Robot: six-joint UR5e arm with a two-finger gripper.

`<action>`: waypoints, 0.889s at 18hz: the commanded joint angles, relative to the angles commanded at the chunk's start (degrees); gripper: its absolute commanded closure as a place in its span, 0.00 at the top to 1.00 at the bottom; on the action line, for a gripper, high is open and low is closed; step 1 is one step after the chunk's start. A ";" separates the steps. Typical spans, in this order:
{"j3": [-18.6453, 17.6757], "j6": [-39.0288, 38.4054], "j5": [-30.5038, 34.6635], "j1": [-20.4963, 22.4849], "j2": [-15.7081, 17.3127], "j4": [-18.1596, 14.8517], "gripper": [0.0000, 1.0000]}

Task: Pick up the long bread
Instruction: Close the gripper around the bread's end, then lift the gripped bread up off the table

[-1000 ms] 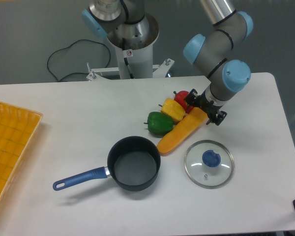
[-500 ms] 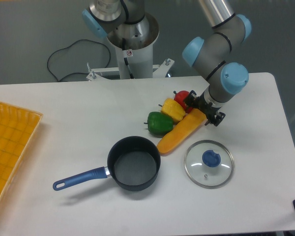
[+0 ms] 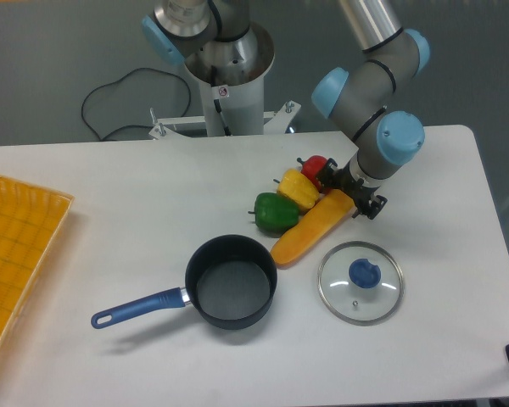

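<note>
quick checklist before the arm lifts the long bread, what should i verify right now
1. Hand sits at the upper end of the long yellow-orange toy bread: ok.
2. Fingers actually closed on the bread: cannot tell, the wrist hides them.
3. Small yellow bell pepper is clear of the hand: not ok, it sits very close beside the hand and bread; contact cannot be told.
4. Red pepper is clear of the hand: not ok, it lies right next to it.
5. The bread's lower end is free of the dark blue saucepan: cannot tell, the tip lies right by the rim.
6. Round glass lid with blue knob is out of the lift path: ok, it lies apart.
</note>
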 joint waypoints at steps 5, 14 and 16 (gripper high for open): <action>0.09 0.17 0.09 0.00 -0.09 0.00 0.72; 0.35 -0.09 0.00 0.09 0.26 -0.09 0.26; 0.88 -0.09 0.00 0.09 0.35 -0.17 0.21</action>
